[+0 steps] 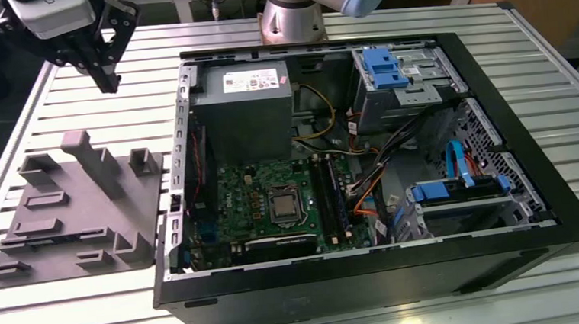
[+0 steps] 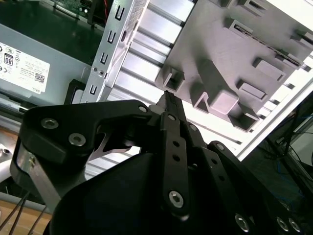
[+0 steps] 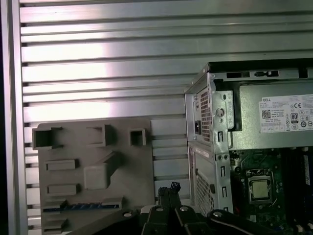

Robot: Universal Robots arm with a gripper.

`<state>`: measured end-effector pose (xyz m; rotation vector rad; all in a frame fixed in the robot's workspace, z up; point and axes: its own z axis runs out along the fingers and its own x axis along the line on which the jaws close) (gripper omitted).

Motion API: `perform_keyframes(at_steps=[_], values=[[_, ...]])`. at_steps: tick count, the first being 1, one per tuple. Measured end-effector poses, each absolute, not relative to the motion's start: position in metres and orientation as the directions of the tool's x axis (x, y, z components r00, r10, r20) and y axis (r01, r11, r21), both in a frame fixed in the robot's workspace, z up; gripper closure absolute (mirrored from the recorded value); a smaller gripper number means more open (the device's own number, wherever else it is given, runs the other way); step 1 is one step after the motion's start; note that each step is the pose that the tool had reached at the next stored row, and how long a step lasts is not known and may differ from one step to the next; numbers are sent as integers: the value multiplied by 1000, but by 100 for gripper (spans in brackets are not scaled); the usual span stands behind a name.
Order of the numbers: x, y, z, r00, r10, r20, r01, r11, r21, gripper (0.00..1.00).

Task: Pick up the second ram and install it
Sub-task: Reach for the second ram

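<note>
Second ram [image 3: 78,206] lies in the gray holder, pincer closed and away from it

In the first wrist view the second ram shows as a thin, long strip with a bluish edge. It stands on its long edge in a long slot of the gray holder [image 3: 132,171], at the end of the holder opposite to its upright posts. Nothing touches it.

The pincer [image 1: 110,84] hangs above the slatted table [image 1: 65,315] in the exterior view, beyond the far end of the holder and just beside the far corner of the open computer case [image 1: 538,213]. Its two fingers are pressed together, tip against tip, and nothing is between them; this shows also in the second wrist view [image 2: 166,95]. In the first wrist view the tips [image 3: 169,188] appear over the gap between the holder and the case wall, near the ram's end but clearly apart from it. The green motherboard [image 1: 241,203] lies inside the case
</note>
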<state>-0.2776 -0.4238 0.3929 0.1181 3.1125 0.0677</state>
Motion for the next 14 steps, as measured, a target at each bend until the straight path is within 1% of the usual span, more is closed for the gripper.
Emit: perform_keyframes(at_steps=[14], values=[[-284,-426,393,-997,76,-24,75,996,44,89]])
